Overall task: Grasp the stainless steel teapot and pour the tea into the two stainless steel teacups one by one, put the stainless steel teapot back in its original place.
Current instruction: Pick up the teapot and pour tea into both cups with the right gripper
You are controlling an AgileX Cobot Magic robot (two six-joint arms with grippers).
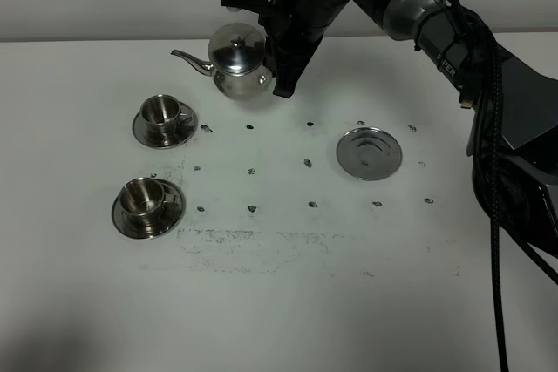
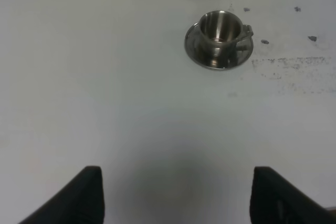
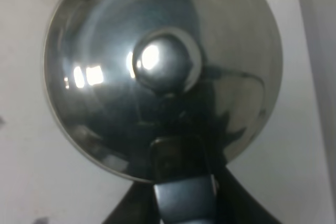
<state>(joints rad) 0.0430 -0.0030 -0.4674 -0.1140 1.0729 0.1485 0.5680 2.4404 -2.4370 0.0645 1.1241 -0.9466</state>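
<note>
White tabletop (image 1: 279, 302), flecked with dark specks, shows in every view. The left pincer (image 2: 178, 195) hangs over bare table with its two dark fingers (image 2: 86, 195) well apart and nothing between them; both cups lie ahead of it.

Left of the right pincer, and on the camera's side of it, stand the far cup (image 1: 164, 111) and the near cup (image 1: 144, 198), each on its own saucer. No tea shows in either.

Just left of the right pincer is the teapot (image 1: 237, 60), upright, its thin spout (image 1: 187, 58) pointing away from the pincer toward the cups' side. Whether its base touches the table cannot be told.

The right pincer (image 1: 281, 71) is clamped shut on the teapot's handle (image 3: 182, 182), with the lid knob (image 3: 165, 62) just in front of it.

Right of the pincer, well apart and toward the camera, lies the bare disc (image 1: 369, 152) where the teapot belongs.

Judging by its looks, the teapot is rigid, polished and slippery, and heavier if full, so it may swing or slide in the grip. The handle is the sound place to hold it; the round body offers no purchase.
</note>
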